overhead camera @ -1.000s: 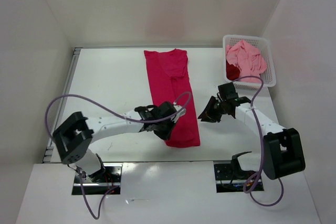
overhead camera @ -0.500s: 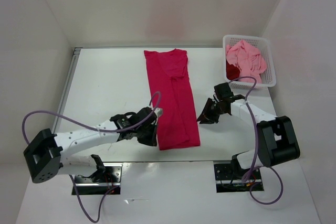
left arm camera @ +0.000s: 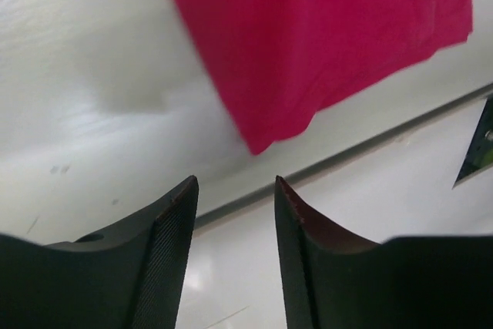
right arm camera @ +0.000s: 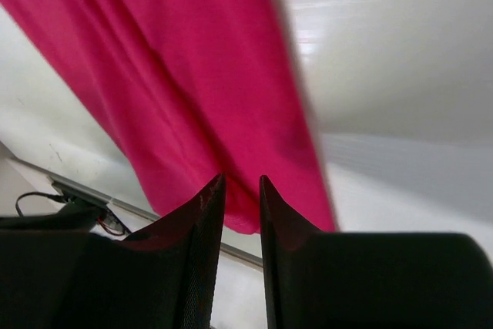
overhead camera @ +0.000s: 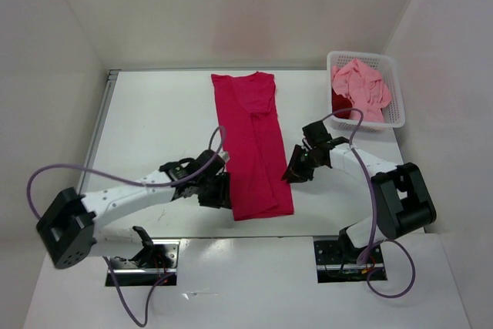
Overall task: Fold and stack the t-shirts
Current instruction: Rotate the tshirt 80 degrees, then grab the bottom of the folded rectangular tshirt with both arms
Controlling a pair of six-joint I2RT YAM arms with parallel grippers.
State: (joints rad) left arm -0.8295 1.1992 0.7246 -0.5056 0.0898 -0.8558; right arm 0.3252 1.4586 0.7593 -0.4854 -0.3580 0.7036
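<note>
Now | magenta t-shirt (overhead camera: 254, 152): long flat cloth strip | left pincer (left arm camera: 236, 184): parted, empty | right pincer (right arm camera: 242, 179): narrow gap, empty

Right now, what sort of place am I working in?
Probably a lab test cell rather than a home: a white table boxed in by white walls, a magenta t-shirt laid flat, a mesh basket holding a pink shirt.

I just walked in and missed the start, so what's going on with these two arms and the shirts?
It's a t-shirt folding job. The magenta shirt lies on the table, folded into a long strip. The left hand sits open at its near left edge, the right hand at its right edge, neither visibly gripping it. The pink shirt and dark red shirt wait in the basket.
</note>
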